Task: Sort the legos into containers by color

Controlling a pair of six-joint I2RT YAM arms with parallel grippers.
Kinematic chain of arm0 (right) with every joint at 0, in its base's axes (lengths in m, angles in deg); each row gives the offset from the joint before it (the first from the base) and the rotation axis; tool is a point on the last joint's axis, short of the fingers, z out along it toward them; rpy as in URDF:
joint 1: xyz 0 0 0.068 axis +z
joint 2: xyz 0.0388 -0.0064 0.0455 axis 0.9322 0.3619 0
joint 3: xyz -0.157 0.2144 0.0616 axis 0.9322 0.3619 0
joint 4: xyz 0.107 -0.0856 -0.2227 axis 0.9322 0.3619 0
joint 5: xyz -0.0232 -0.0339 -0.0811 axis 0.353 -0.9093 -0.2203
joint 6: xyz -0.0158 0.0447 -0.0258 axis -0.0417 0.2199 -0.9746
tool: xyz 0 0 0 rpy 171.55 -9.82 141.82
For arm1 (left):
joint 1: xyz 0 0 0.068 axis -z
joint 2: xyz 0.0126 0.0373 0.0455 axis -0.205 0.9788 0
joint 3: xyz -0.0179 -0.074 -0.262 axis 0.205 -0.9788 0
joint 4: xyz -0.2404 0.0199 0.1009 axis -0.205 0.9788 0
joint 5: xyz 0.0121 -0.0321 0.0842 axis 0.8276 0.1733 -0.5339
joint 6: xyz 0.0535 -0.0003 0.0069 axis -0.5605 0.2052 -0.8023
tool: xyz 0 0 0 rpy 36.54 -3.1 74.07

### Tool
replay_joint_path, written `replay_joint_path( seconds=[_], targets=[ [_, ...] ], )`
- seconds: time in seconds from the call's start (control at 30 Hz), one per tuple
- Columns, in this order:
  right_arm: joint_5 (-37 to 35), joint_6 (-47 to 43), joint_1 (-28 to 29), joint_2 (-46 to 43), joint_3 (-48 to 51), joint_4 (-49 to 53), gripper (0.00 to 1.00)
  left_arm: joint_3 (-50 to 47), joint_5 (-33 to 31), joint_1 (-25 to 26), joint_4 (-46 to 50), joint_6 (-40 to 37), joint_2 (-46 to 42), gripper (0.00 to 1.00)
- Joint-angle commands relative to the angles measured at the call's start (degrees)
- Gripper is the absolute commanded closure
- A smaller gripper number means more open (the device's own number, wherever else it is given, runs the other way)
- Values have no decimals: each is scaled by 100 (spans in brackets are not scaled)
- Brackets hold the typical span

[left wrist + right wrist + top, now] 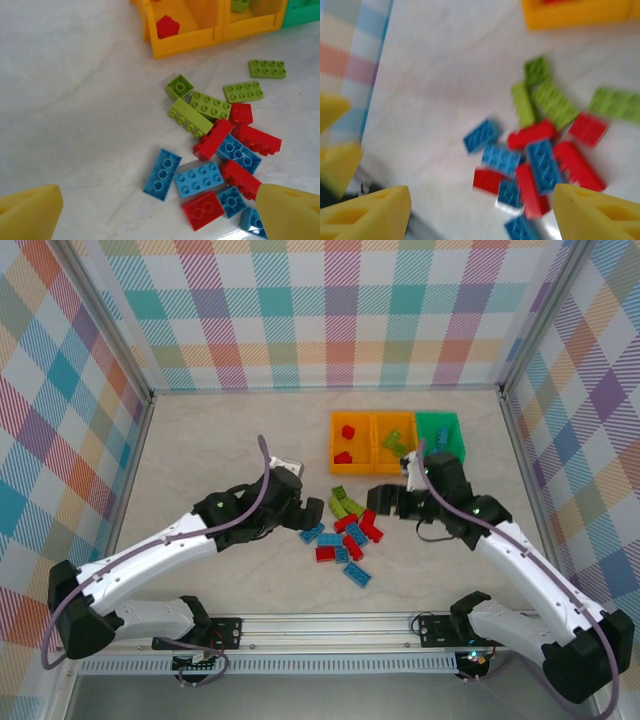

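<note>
My left pincer is open wide and holds nothing, just left of the pile of legos on the surface. My right pincer is wide and empty too, right of the pile. Farther back, the left orange bin holds red bricks, and the middle orange bin holds green bricks. The green bin is on the right.

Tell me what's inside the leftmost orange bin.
The leftmost orange bin holds two red bricks; in the left wrist view its near wall covers some floor.
</note>
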Motion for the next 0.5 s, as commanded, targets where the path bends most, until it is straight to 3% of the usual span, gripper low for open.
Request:
replay_joint_path(
  seconds=[0.0,0.13,0.27,0.47],
  targets=[
    [40,409,635,-198,252,655,21,-215,3,-55,-291,1451,383,5],
    [13,561,1199,-390,404,1083,17,-415,723,-53,-500,1669,824,11],
    [-85,668,1252,-616,473,1338,17,-742,991,341,-651,2281,1074,21],
    [-268,714,1252,-748,524,1310,16,-1201,1386,642,-1528,2667,1643,26]
  ],
)
